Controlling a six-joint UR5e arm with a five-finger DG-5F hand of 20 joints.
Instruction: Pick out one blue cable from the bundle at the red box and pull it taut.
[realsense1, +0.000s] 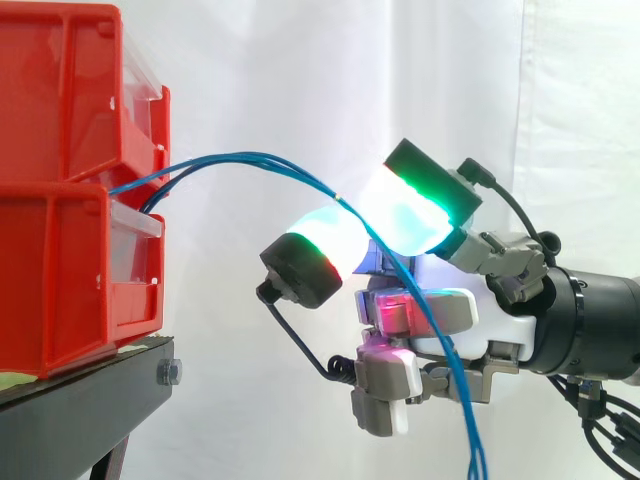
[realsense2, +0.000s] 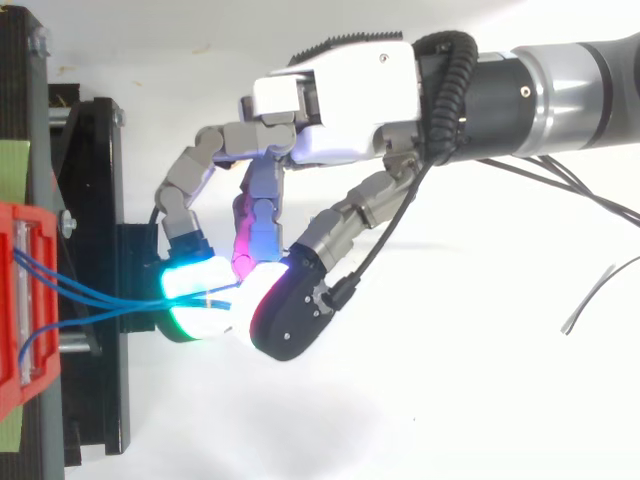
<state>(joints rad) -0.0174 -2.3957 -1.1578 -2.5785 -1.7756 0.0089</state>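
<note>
Beside the red boxes (realsense1: 50, 270), the hand (realsense2: 340, 100) has its fingers (realsense1: 410, 215) pinched together on a blue cable (realsense1: 240, 157), which sags. Next, I think, it must pull away until it's straight.

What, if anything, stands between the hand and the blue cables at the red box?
Nothing visible does. The blue cables arc freely from the red box to the hand, whose glowing pads close around them. They lie bunched there, so whether one is singled out cannot be told.
</note>
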